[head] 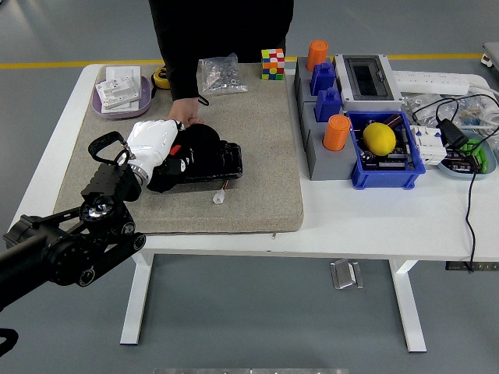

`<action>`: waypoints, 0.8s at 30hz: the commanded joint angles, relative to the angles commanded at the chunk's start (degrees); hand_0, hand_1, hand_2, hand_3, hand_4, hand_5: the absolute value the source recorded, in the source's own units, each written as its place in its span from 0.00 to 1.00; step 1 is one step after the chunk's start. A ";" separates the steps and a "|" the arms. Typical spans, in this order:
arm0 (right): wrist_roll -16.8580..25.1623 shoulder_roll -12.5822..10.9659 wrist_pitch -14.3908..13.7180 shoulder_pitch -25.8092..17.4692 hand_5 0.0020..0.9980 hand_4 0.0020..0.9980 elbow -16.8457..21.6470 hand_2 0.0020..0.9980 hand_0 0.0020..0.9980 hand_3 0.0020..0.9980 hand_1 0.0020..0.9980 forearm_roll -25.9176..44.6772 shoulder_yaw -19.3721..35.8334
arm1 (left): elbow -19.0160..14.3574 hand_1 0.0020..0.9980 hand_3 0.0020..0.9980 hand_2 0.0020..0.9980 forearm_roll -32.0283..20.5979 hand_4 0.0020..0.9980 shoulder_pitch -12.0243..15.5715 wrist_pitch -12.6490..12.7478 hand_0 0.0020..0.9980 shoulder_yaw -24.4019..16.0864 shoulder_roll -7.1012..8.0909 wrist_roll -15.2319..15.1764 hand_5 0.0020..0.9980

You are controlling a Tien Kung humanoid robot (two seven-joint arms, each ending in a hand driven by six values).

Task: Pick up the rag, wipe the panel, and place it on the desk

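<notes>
The left arm (62, 249) is black, built of chunky round joint housings with small silvery bolt heads and a shiny disc set into one joint. A black loop-shaped bracket stands up near the wrist. The left robot hand (168, 152) has a glossy white shell over its back, with black fingers and what may be a small red mark at the shell's edge. The person (222, 35) wears a black long-sleeved top, with a thin dark band at the wrist.
</notes>
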 joint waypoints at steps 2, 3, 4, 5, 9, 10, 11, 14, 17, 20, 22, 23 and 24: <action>-0.01 -0.07 0.00 0.03 0.58 0.92 0.00 0.72 0.76 0.59 0.71 -0.02 0.05 | -0.47 0.12 0.39 0.45 -0.13 0.46 -0.20 -0.10 0.22 0.63 -0.12 0.08 0.00; -0.02 -0.14 0.03 0.05 0.58 0.92 0.00 0.72 0.76 0.59 0.71 0.01 0.04 | -0.82 0.12 0.39 0.45 -0.20 0.46 -0.34 -0.11 0.22 1.01 -0.23 0.11 0.00; -0.03 -0.17 0.03 0.06 0.58 0.92 0.00 0.72 0.76 0.59 0.71 0.00 0.06 | -1.02 0.12 0.39 0.45 -0.20 0.46 -0.38 -0.11 0.22 1.13 -0.30 0.12 0.00; -0.04 -0.19 0.03 0.07 0.58 0.92 0.00 0.72 0.76 0.59 0.71 0.01 0.09 | -1.22 0.12 0.39 0.45 -0.19 0.46 -0.40 -0.14 0.22 1.21 -0.36 0.15 0.00; -0.05 -0.28 0.05 0.15 0.58 0.92 0.00 0.72 0.76 0.59 0.71 0.05 0.00 | -2.31 0.12 0.39 0.45 -0.27 0.46 -0.61 -0.31 0.22 1.87 -0.59 0.26 0.00; -0.04 -0.30 0.06 0.18 0.58 0.93 0.00 0.72 0.76 0.59 0.71 0.09 -0.08 | -2.64 0.12 0.39 0.45 -0.27 0.46 -0.66 -0.37 0.22 2.09 -0.63 0.32 0.00; -0.04 -0.32 0.06 0.20 0.58 0.93 0.00 0.72 0.76 0.59 0.71 0.11 -0.11 | -2.90 0.12 0.39 0.45 -0.22 0.46 -0.71 -0.40 0.22 2.25 -0.68 0.35 0.00; -0.04 -0.35 0.08 0.23 0.58 0.93 0.00 0.72 0.76 0.59 0.71 0.18 -0.23 | -3.41 0.12 0.39 0.45 -0.42 0.46 -0.85 -0.45 0.22 2.88 -0.94 0.39 0.00; -0.05 -0.38 0.12 0.25 0.58 0.93 0.00 0.72 0.76 0.59 0.71 0.24 -0.36 | -3.88 0.12 0.39 0.45 -0.49 0.46 -0.94 -0.55 0.22 3.47 -1.09 0.49 0.00; -0.05 -0.42 0.13 0.27 0.58 0.93 0.00 0.72 0.76 0.59 0.71 0.31 -0.42 | -4.58 0.12 0.39 0.45 -0.42 0.46 -1.02 -0.66 0.22 3.88 -1.17 0.58 0.00; -0.07 -0.42 0.14 0.26 0.58 0.93 0.00 0.72 0.76 0.59 0.71 0.25 -0.34 | -5.34 0.12 0.39 0.45 -0.26 0.46 -1.12 -0.73 0.22 4.19 -1.20 0.67 0.00; -0.07 -0.42 0.16 0.27 0.58 0.93 0.00 0.72 0.76 0.59 0.71 0.30 -0.40 | -5.62 0.12 0.39 0.45 -0.19 0.46 -1.19 -0.75 0.22 4.34 -1.20 0.70 0.00; -0.07 -0.45 0.17 0.31 0.58 0.93 0.00 0.72 0.76 0.59 0.71 0.32 -0.44 | -5.99 0.12 0.39 0.45 -0.14 0.46 -1.32 -0.81 0.22 4.56 -1.18 0.75 0.00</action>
